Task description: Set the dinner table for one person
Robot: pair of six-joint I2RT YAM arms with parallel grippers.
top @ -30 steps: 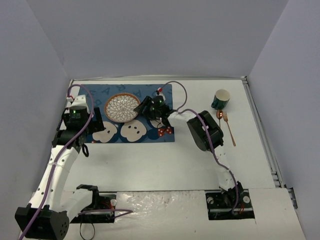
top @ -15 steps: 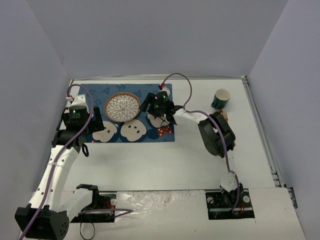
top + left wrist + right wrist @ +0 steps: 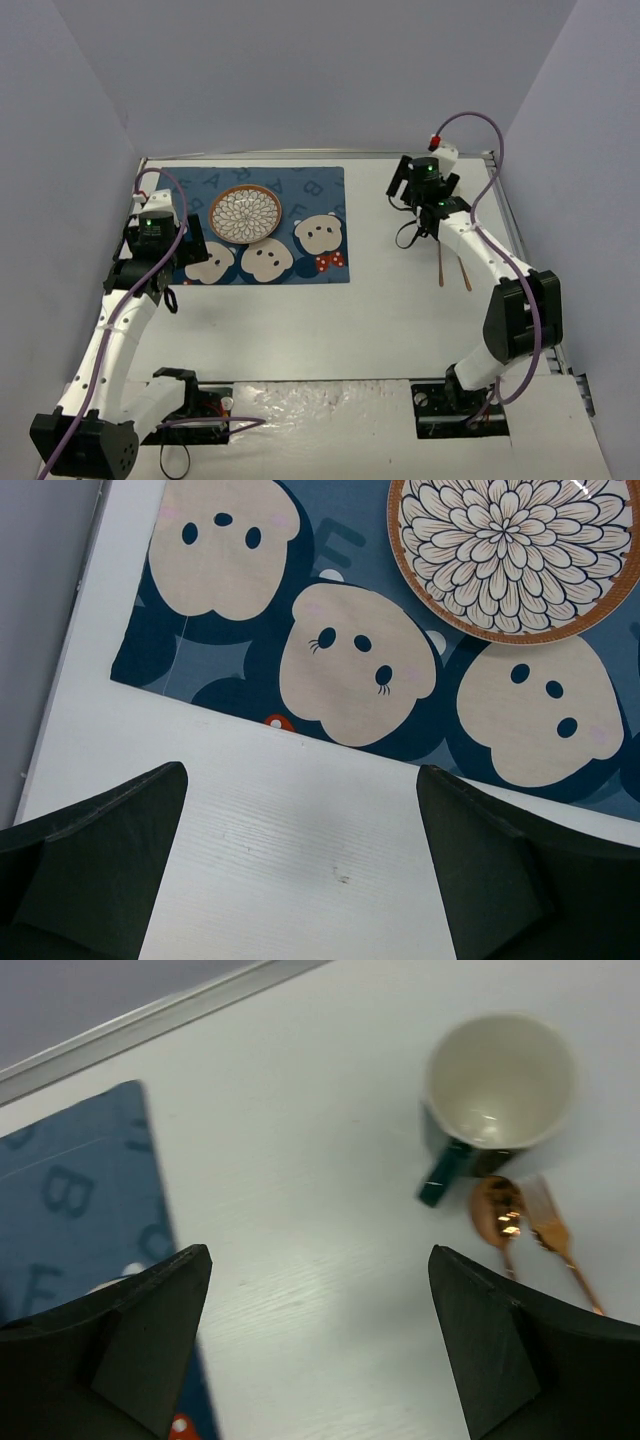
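Dinner table [image 3: 300, 320] holds empty mug [image 3: 497, 1095], empty plate [image 3: 515, 555]; left end effector [image 3: 300, 772], right end effector [image 3: 318, 1251] released.

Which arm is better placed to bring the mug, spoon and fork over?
Right. The right hand, open, hangs close by the mug, spoon and fork; the left hand is over the placemat's far end.

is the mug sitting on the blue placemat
No, the mug stands on the bare white table, apart from the placemat, beside the spoon and fork.

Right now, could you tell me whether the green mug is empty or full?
Empty: the right wrist view looks down into the mug, showing only its bare white inside.
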